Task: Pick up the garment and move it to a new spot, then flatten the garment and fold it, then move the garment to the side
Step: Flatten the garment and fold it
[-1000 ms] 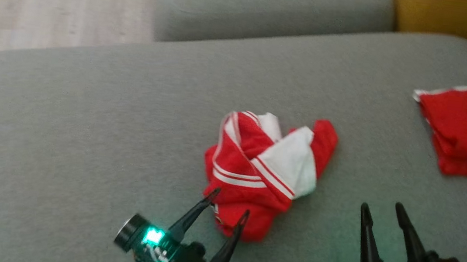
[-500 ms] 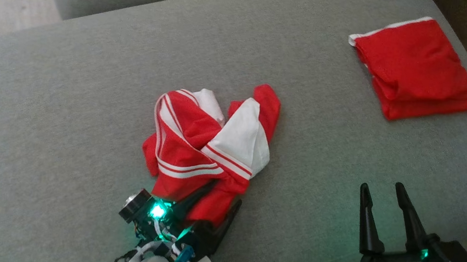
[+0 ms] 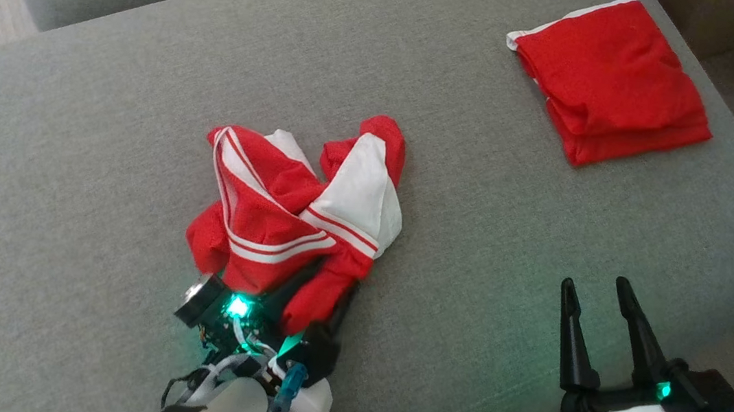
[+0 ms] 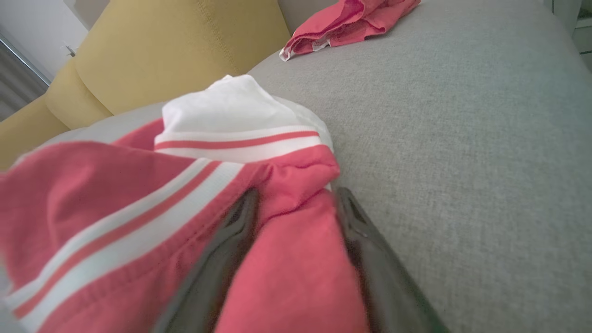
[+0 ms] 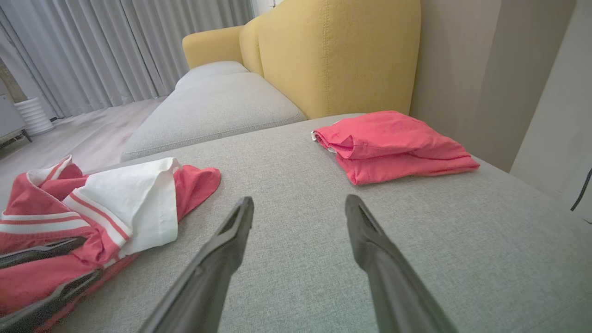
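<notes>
Soft, light garment [image 3: 282, 224]: your left gripper [image 3: 334, 278] straddled its near fold, jaws open. Pinch there. Right gripper [image 3: 593, 283] gaped too.

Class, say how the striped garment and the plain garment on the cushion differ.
The striped garment lies crumpled; the plain garment lies folded flat. The striped garment has white panels; the plain garment is nearly all red. The left gripper straddles the striped garment's edge; the plain garment lies untouched. Both are red, on the cushion.
</notes>
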{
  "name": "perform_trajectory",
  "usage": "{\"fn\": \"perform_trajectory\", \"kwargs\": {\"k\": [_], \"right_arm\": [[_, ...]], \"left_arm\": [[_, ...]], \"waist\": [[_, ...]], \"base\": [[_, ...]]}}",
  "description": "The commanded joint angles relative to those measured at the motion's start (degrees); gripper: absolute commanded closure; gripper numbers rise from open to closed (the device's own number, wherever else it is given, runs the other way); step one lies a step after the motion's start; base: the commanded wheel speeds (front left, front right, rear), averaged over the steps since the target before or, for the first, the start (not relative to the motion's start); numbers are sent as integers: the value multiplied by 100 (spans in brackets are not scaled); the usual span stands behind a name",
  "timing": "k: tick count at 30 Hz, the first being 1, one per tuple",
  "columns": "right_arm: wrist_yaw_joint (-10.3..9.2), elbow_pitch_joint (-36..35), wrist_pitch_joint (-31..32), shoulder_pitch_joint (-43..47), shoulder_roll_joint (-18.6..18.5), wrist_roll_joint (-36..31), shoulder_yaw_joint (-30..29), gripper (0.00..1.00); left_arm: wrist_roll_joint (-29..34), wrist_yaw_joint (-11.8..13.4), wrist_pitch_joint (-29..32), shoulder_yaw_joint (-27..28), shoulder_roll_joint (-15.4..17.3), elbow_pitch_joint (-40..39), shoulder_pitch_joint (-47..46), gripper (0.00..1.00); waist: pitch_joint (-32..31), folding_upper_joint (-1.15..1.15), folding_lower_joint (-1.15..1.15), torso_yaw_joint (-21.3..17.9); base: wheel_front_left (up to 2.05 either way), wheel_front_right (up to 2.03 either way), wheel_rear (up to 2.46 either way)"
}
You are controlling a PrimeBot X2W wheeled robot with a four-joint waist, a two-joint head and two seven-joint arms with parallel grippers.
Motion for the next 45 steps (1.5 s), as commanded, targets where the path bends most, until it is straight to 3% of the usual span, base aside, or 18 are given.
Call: {"fn": "perform_trajectory", "kwargs": {"k": [1,3,7,12,17,21,24,25,26,27,34,37,45], "right_arm": [[-4,-147,-22,-167,-30,55,149,0],[-4,-135,-22,-164,-30,63,170,0],[-4,-108,-22,-145,-30,73,208,0],[-4,-72,-22,-128,-30,76,232,0],[-4,-66,-22,-88,-30,50,233,0],[-4,-85,-22,-50,-29,52,253,0],[-4,-85,-22,-43,-29,47,262,0],[-4,-85,-22,-41,-29,46,263,0],[-4,-87,-22,-38,-29,45,260,0],[-4,-90,-22,-36,-29,43,243,0],[-4,-85,-22,-18,-29,-7,178,0],[-4,-77,-22,-54,-29,11,224,0],[-4,-29,-22,-154,-29,70,362,0]], "left_arm": [[-61,80,-43,170,-7,-141,-238,54],[-149,113,-47,194,-7,-185,-245,100],[-465,45,-53,203,-9,-541,-264,100],[-1244,-201,-54,203,-9,-1662,-495,100],[-1465,-165,-55,330,11,-2717,-806,100],[-1418,-514,-55,44,408,-2325,-347,100],[-1412,-591,-55,-94,539,-1897,-56,100],[-1443,-602,-39,-128,559,-1706,73,90],[-1427,-599,5,-181,582,-1549,164,24],[-1411,-558,15,-211,578,-1472,226,0],[-950,-189,411,-535,656,-1970,354,0],[-652,-152,731,-719,765,-2373,243,0],[-436,-486,971,-1006,968,-2391,-75,0]], "waist": [[-11,0,0,-30],[-31,0,0,-64],[-92,0,0,-113],[-237,0,0,-110],[-353,0,0,-41],[-343,0,0,51],[-307,0,0,95],[-290,0,0,115],[-274,0,0,138],[-258,0,0,170],[-218,0,0,419],[-198,0,0,470],[-152,0,0,432]], "base": [[0,0,0],[0,0,0],[0,0,0],[0,0,0],[0,0,0],[0,0,0],[0,0,0],[0,0,0],[0,0,0],[0,0,0],[0,0,0],[0,0,0],[0,0,0]]}}
